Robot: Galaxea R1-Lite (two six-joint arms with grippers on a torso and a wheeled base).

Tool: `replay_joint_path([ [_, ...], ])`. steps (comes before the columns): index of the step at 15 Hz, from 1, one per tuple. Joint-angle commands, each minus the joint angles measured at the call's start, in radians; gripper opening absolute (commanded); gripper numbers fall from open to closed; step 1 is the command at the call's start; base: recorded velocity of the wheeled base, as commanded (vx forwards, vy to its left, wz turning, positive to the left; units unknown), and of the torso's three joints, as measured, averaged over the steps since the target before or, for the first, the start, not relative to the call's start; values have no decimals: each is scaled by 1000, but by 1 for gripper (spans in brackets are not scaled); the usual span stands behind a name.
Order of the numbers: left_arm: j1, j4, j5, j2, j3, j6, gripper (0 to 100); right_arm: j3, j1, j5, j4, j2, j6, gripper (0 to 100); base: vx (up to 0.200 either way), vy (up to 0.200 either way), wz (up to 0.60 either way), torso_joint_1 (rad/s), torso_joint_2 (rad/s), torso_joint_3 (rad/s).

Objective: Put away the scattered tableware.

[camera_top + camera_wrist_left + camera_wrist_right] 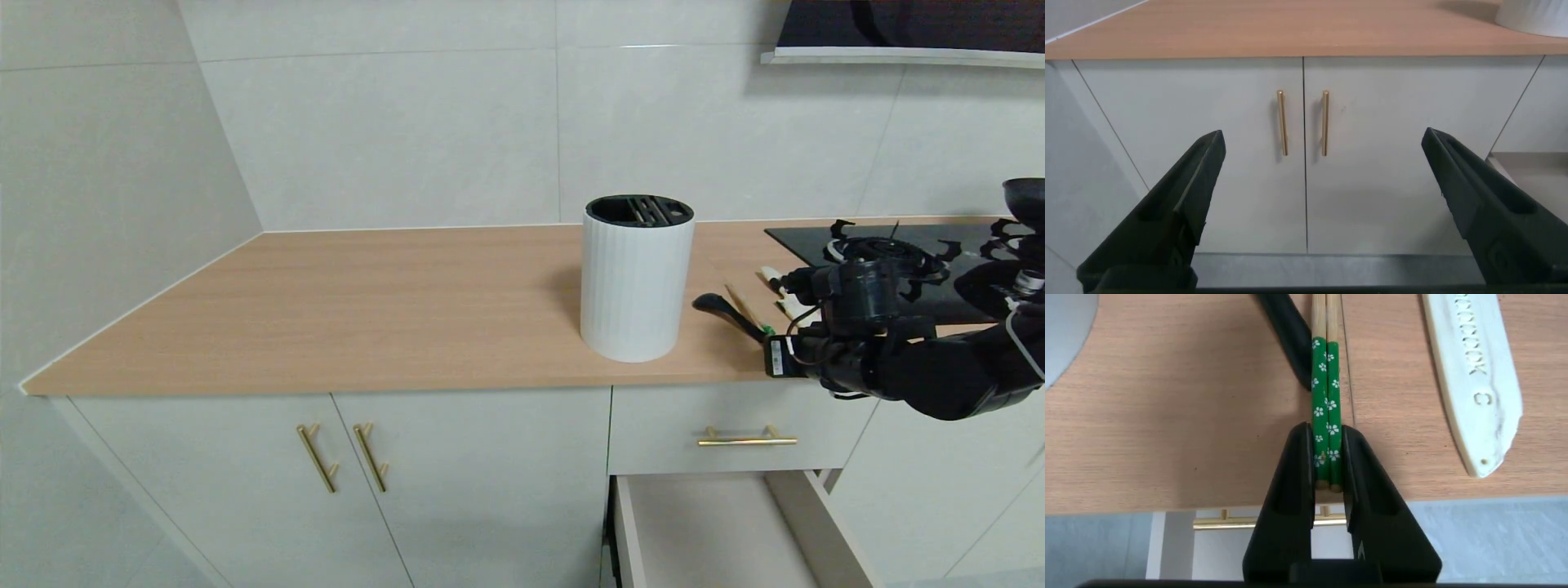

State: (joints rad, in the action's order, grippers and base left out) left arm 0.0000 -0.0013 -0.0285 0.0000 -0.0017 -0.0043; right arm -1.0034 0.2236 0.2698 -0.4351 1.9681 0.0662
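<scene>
A white ribbed utensil holder (637, 282) with a black slotted top stands on the wooden counter (392, 302). To its right lie a black spoon (722, 310), a pair of chopsticks (1325, 384) with green flowered ends, and a white flat utensil (1474, 376). My right gripper (1327, 457) is at the counter's front edge, shut on the green ends of the chopsticks, which point away across the counter beside the black spoon's handle (1286, 339). My left gripper (1323, 204) hangs open below counter height, facing the cabinet doors (1208, 163), nothing between its fingers.
A black gas hob (890, 253) takes up the counter's far right. Under the right gripper is a shut drawer with a gold handle (747, 439), and below it an open drawer (710, 531). The counter left of the holder is bare wood.
</scene>
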Motion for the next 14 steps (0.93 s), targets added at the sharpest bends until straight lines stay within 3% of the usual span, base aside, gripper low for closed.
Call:
replay_joint_path([
  [1, 0, 0, -1, 2, 0, 0, 100, 0, 0, 2, -1, -11, 0, 0, 0, 0, 0, 0, 0, 0],
  [6, 0, 0, -1, 0, 0, 0, 100, 52, 8, 0, 36, -199, -2, 0, 0, 0, 0, 0, 0, 0],
  [8, 0, 0, -1, 2, 0, 0, 100, 86, 51, -3, 150, -413, 38, 0, 0, 0, 0, 0, 0, 0],
  [9, 0, 0, -1, 2, 0, 0, 100, 86, 51, -3, 150, -413, 38, 0, 0, 0, 0, 0, 0, 0],
  [11, 0, 0, -1, 0, 0, 0, 100, 109, 108, -9, 381, -623, 87, 0, 0, 0, 0, 0, 0, 0],
  [14, 0, 0, -1, 2, 0, 0, 100, 160, 118, -178, 500, -779, 98, 0, 0, 0, 0, 0, 0, 0],
])
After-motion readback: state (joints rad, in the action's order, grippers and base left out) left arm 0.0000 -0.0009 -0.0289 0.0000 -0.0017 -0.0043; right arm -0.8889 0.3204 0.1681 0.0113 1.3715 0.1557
